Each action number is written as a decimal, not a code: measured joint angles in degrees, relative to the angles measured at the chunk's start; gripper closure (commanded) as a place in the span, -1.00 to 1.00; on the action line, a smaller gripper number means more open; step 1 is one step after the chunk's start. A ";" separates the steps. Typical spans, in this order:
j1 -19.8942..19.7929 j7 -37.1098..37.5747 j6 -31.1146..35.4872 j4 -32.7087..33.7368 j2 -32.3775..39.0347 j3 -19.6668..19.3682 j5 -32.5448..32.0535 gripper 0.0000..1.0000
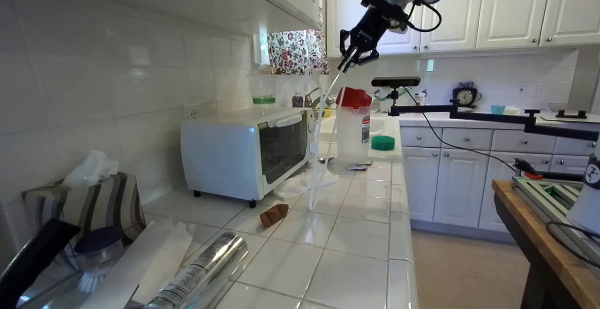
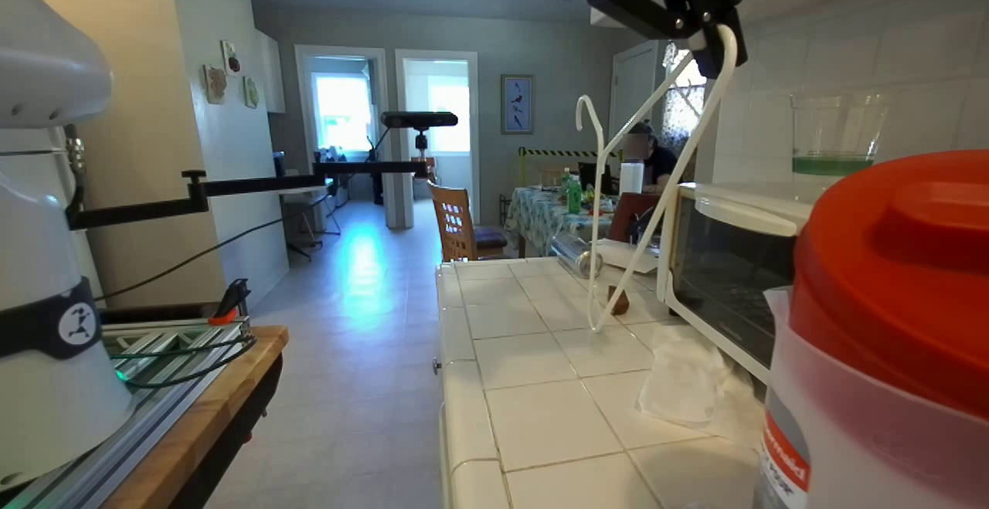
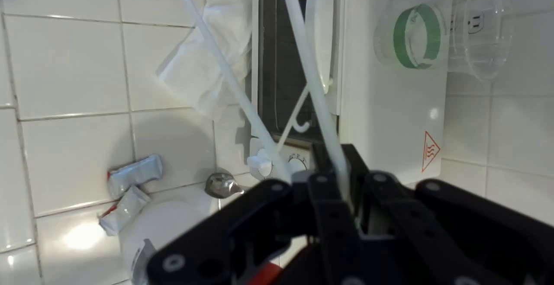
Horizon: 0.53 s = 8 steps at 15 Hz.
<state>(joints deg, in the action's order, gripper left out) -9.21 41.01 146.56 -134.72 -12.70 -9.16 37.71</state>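
Exterior views both show the black pincer (image 1: 346, 63) high over the white-tiled tabletop (image 1: 356, 238), clenched on one corner of a white hanger (image 3: 312, 71). The hanger slants down from that grip: its opposite corner is lowest, near a small brown wooden block (image 1: 273, 215), and its hook juts out into the air at the side. I cannot tell whether the lowest corner touches the tiles. Seen from the wrist, two rails of the hanger spread apart from the grip, and the hook shows against the dark door (image 1: 283, 152) of a white toaster oven (image 1: 222, 159).

The oven stands along the tiled wall (image 1: 140, 65), with a clear cup (image 3: 417, 36) banded in green on its top. A crumpled white sheet (image 2: 684, 385), cloth or paper, lies on the tiles before its door. Nearby are small packets (image 3: 136, 174) and a silver spoon (image 3: 221, 184), close to a tall translucent pitcher (image 1: 351, 133) topped by a red lid (image 1: 354, 98); a green lid (image 1: 383, 143) rests just beside the pitcher. Toward the opposite end of the tabletop, a shiny silver cylinder (image 1: 206, 269) lies on its side next to folded white card (image 1: 150, 257), with a brush (image 1: 98, 245) and a striped tissue box (image 1: 105, 201) by the wall. A black camera (image 1: 396, 82) sits on a jointed bracket (image 1: 426, 109) that reaches in from near the white robot base (image 2: 50, 408).
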 measured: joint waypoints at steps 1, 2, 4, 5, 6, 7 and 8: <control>-0.05 -0.47 -0.80 0.17 -0.10 -0.23 0.00 0.94; -0.15 -0.97 -1.38 0.36 -0.28 -0.50 0.00 0.94; -0.65 -2.05 -1.49 0.56 -0.88 -0.91 0.00 0.94; -0.98 -2.61 -1.49 0.66 -1.30 -1.13 -0.05 0.94; -1.46 -3.11 -1.41 0.81 -1.78 -1.28 -0.05 0.94; -1.92 -3.45 -1.19 1.07 -2.24 -1.44 -0.05 0.94; -2.26 -3.85 -1.11 1.41 -2.72 -1.70 -0.05 0.94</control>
<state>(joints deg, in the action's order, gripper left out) -11.47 37.16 145.45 -133.31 -15.43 -10.86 37.65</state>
